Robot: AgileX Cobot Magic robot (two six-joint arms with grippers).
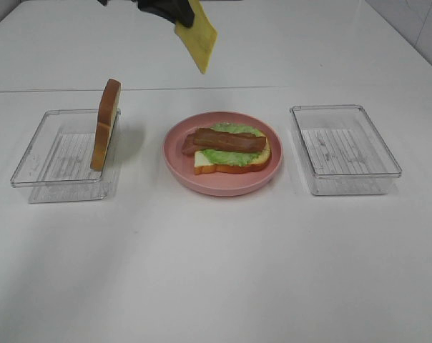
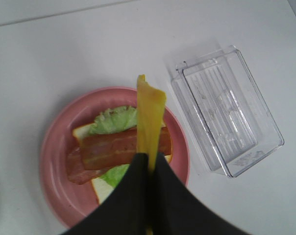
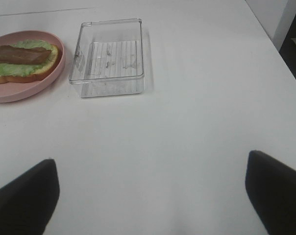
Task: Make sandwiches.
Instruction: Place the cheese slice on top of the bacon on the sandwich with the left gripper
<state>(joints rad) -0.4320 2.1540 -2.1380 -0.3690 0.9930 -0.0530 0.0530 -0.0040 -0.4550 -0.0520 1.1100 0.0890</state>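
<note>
An open sandwich lies on the round pink plate [image 1: 223, 187]: a bread slice [image 1: 205, 164] under green lettuce [image 1: 234, 157] and bacon strips [image 1: 227, 140]. My left gripper [image 1: 174, 13] is high above the table behind the plate, shut on a yellow cheese square [image 1: 198, 36] that hangs down from it. The left wrist view shows the gripper [image 2: 149, 169] pinching the cheese [image 2: 149, 115] directly over the bacon [image 2: 109, 149] and the plate [image 2: 50, 161]. A second bread slice [image 1: 106, 123] stands on edge in the left tray. My right gripper [image 3: 153, 196] is wide open and empty over bare table.
A clear tray [image 1: 55, 153] stands left of the plate and an empty clear tray [image 1: 345, 146] right of it; the right one also shows in the left wrist view [image 2: 226, 110] and the right wrist view [image 3: 109, 56]. The white table has open room in front.
</note>
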